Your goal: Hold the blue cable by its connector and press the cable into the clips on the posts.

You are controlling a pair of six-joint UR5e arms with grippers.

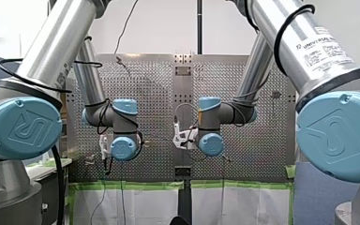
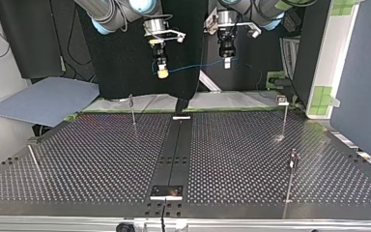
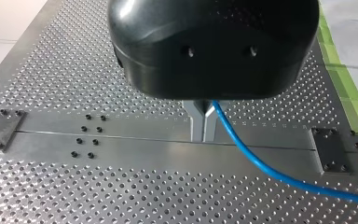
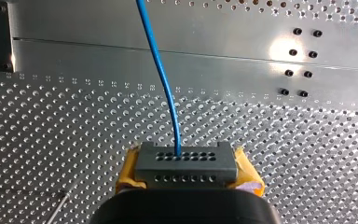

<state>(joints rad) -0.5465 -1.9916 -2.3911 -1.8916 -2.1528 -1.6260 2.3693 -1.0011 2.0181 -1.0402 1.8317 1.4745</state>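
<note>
My right gripper [image 4: 186,171] squeezes its yellow pads [image 4: 128,170] on the grey connector [image 4: 186,161]. The blue cable [image 4: 161,70] comes out of it and runs to my left gripper [image 3: 203,128]. Its metal fingers [image 3: 196,123] are pinched together on the cable. The cable hangs in the air between them, above the table [image 2: 101,159] and well apart from the posts [image 2: 132,108].

"UNIVERSAL RO…" label on my right arm [image 1: 319,48]; smaller print illegible.
</note>
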